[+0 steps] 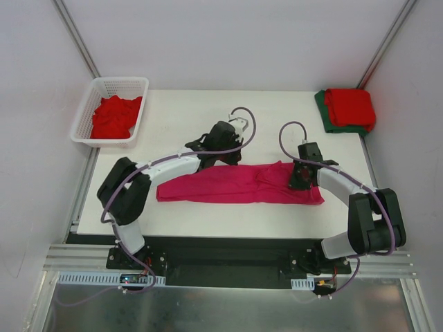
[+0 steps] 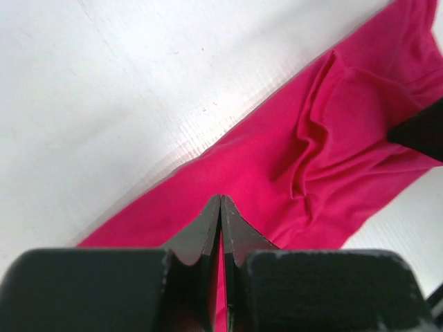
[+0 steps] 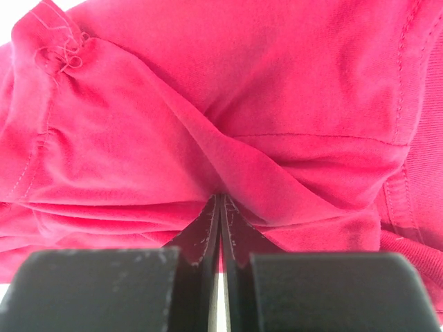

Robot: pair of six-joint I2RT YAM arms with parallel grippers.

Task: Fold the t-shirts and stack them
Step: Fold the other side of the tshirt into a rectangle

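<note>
Currently, from left to right:

- Basket (image 1: 82,119): white lattice, at the far-left corner of the surface (image 1: 277,111). It holds crumpled red t-shirts (image 1: 114,116).
- Left hand (image 2: 220,200): fingers pressed together, tips above the far long edge of the magenta t-shirt (image 1: 221,185), near its middle. No cloth is caught between them.
- Magenta t-shirt: lies flat on the surface as a long narrow band, running left to right between the two arms. The left half is smooth and the right half is bunched into creases.
- Right hand (image 3: 220,199): fingers together, empty, tips at a raised fold of the magenta t-shirt near its right end. A stitched seam runs just beyond the tips.
- Far-right corner: a folded red t-shirt (image 1: 349,107) lies on a dark green t-shirt (image 1: 324,111), well apart from both hands.
</note>
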